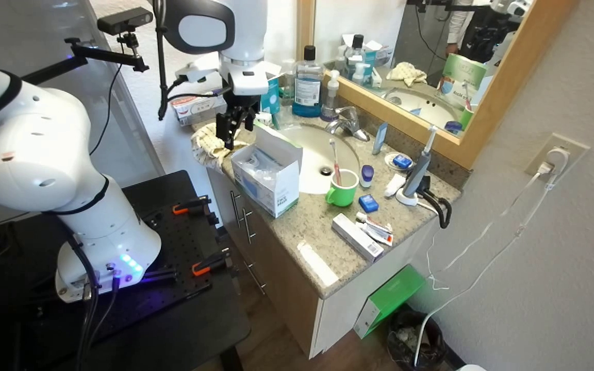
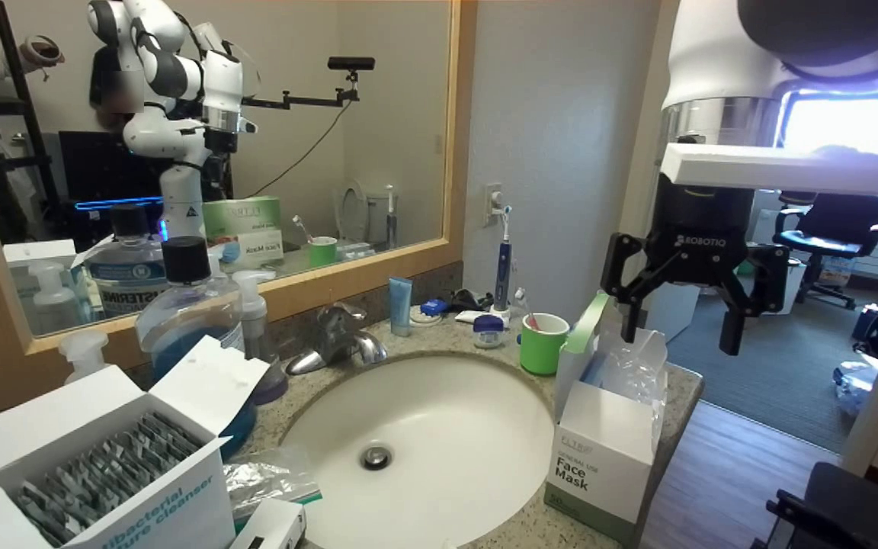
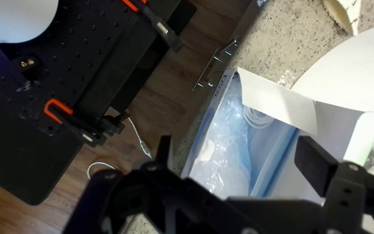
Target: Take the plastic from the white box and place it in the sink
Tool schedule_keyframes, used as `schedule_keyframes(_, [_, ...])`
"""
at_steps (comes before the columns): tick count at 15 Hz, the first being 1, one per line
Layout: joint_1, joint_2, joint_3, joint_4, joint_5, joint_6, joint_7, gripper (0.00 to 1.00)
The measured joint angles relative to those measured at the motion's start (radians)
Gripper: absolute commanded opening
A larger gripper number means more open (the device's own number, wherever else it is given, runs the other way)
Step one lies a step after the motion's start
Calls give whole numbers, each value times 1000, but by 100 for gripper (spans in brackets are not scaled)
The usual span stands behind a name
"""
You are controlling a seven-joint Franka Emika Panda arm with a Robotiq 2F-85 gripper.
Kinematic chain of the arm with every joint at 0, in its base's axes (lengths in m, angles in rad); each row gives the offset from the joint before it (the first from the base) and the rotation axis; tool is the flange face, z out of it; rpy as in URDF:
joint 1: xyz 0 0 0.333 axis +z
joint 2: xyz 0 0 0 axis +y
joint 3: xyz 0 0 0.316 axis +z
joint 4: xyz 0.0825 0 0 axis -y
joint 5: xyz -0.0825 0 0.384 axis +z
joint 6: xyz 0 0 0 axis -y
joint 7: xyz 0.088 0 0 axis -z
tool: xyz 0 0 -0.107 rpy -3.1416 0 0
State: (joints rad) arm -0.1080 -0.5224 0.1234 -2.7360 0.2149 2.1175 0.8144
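Countertop (image 1: 310,228): the box (image 2: 607,457) holds plastic (image 3: 227,152) below the pincer (image 2: 680,336).

One pincer (image 2: 680,334), one sink (image 2: 447,427), one faucet (image 2: 338,335), one open face-mask box (image 2: 599,457), two toothbrushes (image 1: 418,171)

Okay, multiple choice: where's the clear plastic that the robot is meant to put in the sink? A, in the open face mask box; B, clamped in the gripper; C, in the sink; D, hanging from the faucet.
A: the wrist view shows the clear plastic in the face mask box, and the gripper stands open.
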Motion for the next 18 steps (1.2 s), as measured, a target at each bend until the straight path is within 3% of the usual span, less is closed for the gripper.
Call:
schedule_keyframes(2, [0, 15, 0, 0, 0, 8, -1, 90])
schedule_keyframes(9, [13, 72, -2, 0, 0, 64, -6, 82])
schedule_keyframes(10, [17, 81, -3, 0, 0, 73, -7, 70])
schedule_keyframes(11, [20, 89, -4, 0, 0, 82, -8, 73])
schedule_keyframes(15, [32, 129, -13, 0, 1, 116, -29, 62])
schedule_keyframes(18, [37, 155, -22, 0, 1, 130, -48, 67])
